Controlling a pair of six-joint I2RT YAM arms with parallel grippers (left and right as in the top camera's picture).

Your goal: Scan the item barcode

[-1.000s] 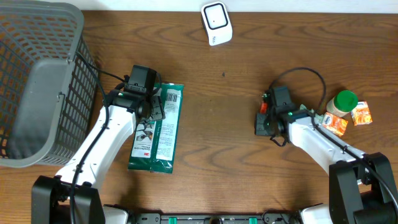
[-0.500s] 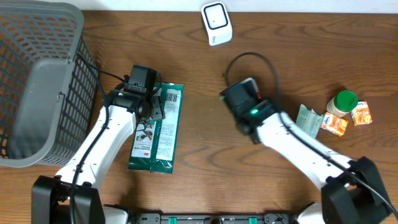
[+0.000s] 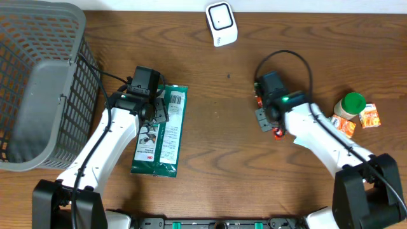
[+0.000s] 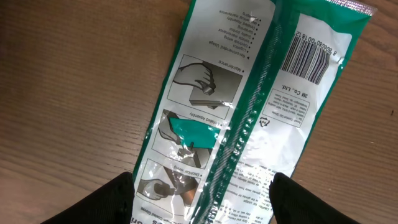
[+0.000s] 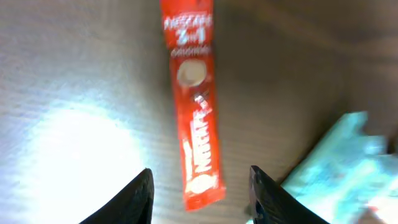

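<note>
The wooden surface point(image 3: 216, 172) lies open through the middle and along the near edge, and the white scanner point(image 3: 221, 24) sits near the far edge. A grey mesh basket point(image 3: 88, 67) fills the left corner, and a green-lidded jar point(image 3: 351, 104) and small orange packs point(image 3: 370, 116) crowd the right side. The left arm reaches forward from the near edge, its gripper point(image 4: 205, 190) open, fingers apart over the green packet point(image 4: 249, 106), which lies flat with its barcode end toward the far edge. The right arm bends inward toward the centre, its gripper point(image 5: 200, 190) pointing down with its fingers spread on either side of the red sachet point(image 5: 193, 118), which lies on the surface untouched.
</note>
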